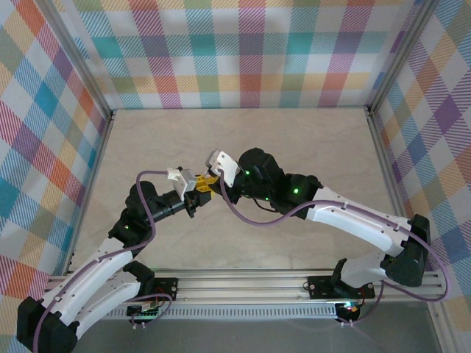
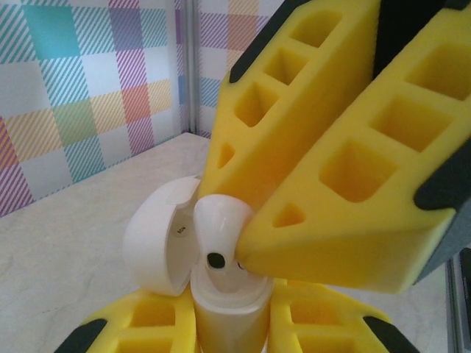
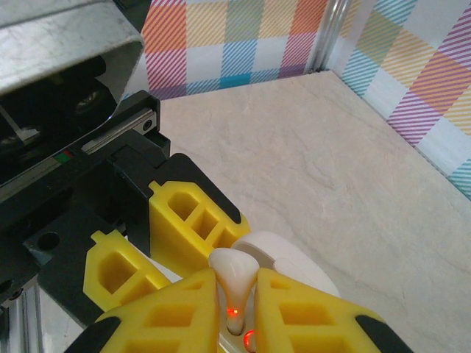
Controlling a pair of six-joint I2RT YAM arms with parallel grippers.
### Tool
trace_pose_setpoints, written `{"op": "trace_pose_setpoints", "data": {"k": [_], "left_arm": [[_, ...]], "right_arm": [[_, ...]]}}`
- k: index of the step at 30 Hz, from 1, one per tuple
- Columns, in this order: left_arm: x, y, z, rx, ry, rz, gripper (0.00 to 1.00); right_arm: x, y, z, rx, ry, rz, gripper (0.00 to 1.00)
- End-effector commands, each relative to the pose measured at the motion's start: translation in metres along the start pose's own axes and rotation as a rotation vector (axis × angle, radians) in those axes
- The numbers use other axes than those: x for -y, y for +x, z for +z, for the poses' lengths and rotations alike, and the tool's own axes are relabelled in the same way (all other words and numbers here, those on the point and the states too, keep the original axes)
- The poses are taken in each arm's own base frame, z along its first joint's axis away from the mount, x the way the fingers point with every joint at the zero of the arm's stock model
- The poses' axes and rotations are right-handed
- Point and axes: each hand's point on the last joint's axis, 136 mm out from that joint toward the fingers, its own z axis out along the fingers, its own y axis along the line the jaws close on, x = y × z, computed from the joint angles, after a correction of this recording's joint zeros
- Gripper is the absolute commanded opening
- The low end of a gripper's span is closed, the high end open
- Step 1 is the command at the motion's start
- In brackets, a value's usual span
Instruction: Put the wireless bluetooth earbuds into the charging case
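My left gripper (image 2: 229, 312) is shut on the white charging case (image 2: 221, 294), held upright with its lid (image 2: 158, 235) flipped open to the left. A white earbud (image 3: 234, 268) stands stem-down in the case's socket, its rounded head (image 2: 217, 228) sticking out. My right gripper (image 3: 237, 294) straddles it from above, with thin gaps showing on both sides of the stem. One of its yellow fingertips (image 2: 254, 254) still rests against the earbud's head. From above, the two grippers (image 1: 195, 187) (image 1: 213, 180) meet at the table's middle.
The pale marble-patterned table (image 1: 309, 147) lies below, with checkered walls on three sides. The left gripper's yellow fingers (image 3: 188, 220) and black mount (image 3: 73, 235) sit close in front of my right gripper.
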Motion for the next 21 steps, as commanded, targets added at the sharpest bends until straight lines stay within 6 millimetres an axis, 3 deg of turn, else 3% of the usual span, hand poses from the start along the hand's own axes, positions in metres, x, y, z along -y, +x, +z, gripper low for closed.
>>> {"op": "trace_pose_setpoints", "data": {"k": [1, 21], "left_arm": [[0.013, -0.043, -0.007, 0.126, 0.045, 0.088, 0.00], [0.012, -0.042, -0.004, 0.093, 0.044, 0.076, 0.00]], "right_arm": [[-0.002, 0.018, 0.007, -0.058, -0.008, -0.010, 0.18], [-0.003, 0.007, -0.010, -0.002, -0.011, 0.005, 0.33]]}}
